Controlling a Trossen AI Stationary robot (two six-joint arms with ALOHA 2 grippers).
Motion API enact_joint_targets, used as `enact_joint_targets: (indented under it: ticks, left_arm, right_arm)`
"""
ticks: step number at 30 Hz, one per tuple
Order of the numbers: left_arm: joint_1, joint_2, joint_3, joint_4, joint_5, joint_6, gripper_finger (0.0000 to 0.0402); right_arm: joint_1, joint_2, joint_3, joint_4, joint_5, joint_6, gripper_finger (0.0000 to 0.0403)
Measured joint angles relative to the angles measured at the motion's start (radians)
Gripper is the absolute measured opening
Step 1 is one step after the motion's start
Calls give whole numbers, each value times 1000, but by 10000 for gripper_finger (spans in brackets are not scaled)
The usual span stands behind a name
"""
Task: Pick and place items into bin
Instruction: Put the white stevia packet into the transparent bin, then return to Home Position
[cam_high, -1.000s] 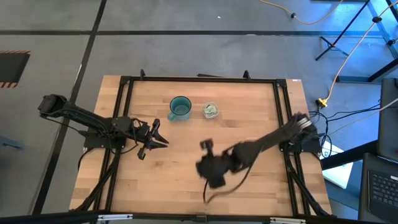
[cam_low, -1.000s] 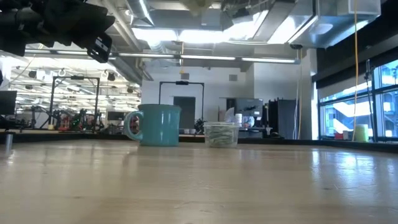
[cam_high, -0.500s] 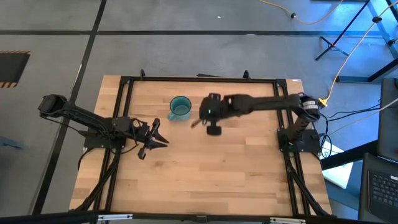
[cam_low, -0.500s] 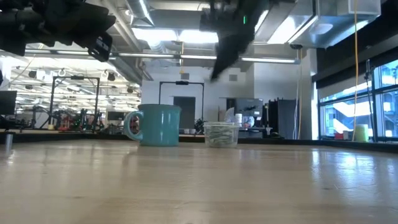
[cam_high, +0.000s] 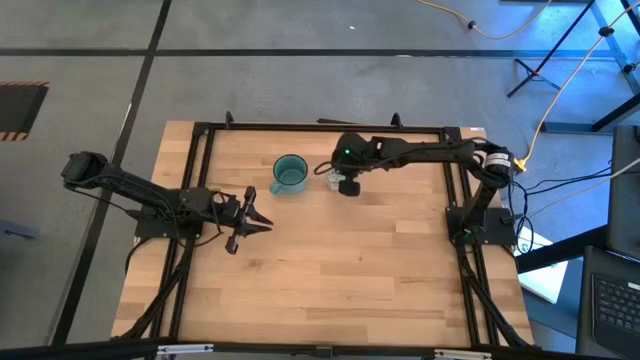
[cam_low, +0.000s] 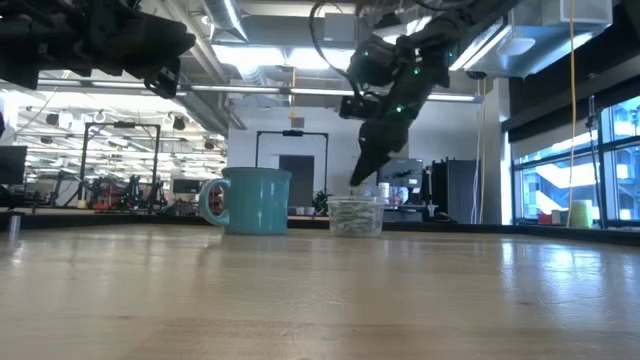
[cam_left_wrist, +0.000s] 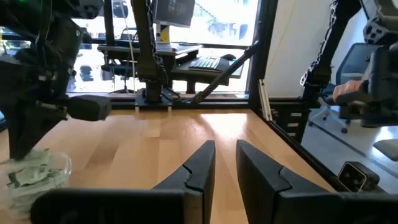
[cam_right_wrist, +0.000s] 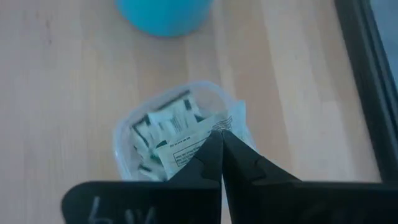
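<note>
The bin (cam_right_wrist: 124, 140), a small clear cup, stands on the table's far middle next to a teal mug (cam_high: 290, 173) and holds several pale green packets (cam_right_wrist: 165, 121). My right gripper (cam_right_wrist: 219, 132) hangs just above the bin's mouth (cam_low: 355, 200), slanting down, shut and empty. My left gripper (cam_left_wrist: 225, 146) waits level above the table's left side (cam_high: 262, 218), open, with nothing between its fingers. My right gripper holds nothing between its two fingertips. The fingers slant down from the table's right side. One pale packet rests below the tips in the bin, sticking up past its rim; whether the tips touch it, I cannot tell.
The teal mug (cam_low: 250, 200) stands just to the left of the bin (cam_low: 355, 215), its handle toward the table's left. A black frame rail (cam_high: 200, 180) runs along the table's sides. The bare wooden top (cam_high: 340, 270) stretches toward the near edge.
My right gripper has swung from above the table's near middle toward the far edge, then sunk to just above the bin, staying shut.
</note>
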Motion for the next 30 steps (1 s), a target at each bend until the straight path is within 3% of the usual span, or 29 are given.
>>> enact_joint_targets:
  ticks: [10,18,24,30]
  left_arm:
    - [0,0,0,0,-1,0,59]
    - [0,0,0,0,-13,0,60]
    - [0,0,0,0,-76,0,59]
    - [0,0,0,1,-259,69,61]
  right_arm:
    - [-8,0,-151,139,-16,27,4]
    - [-7,0,-157,197,-15,19,7]
    - [-7,0,-113,172,-15,37,55]
    - [-7,-18,-53,25,-14,57,116]
